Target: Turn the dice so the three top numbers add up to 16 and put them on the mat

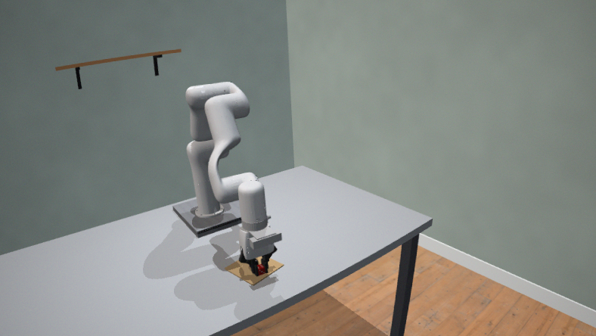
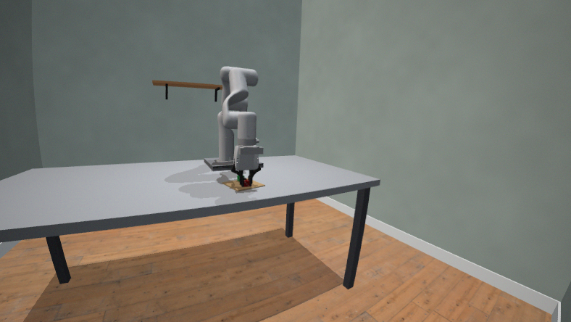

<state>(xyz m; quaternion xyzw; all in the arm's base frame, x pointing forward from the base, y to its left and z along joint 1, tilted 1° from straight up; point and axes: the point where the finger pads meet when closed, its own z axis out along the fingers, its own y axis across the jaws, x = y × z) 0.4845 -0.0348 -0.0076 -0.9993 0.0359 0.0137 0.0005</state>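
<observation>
My black two-finger claw (image 1: 258, 269) is clamped on the small red die (image 1: 261, 269), holding it low over the thin tan square mat (image 1: 271, 266) so it can seat flat. A green die (image 2: 239, 178) sits just behind, also on the mat.

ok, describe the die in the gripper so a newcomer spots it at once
Find the grey table, then the small tan mat near its front edge, under the white arm. The red die sits low over that mat, pinched in the black gripper; the green die beside it differs by colour.
</observation>
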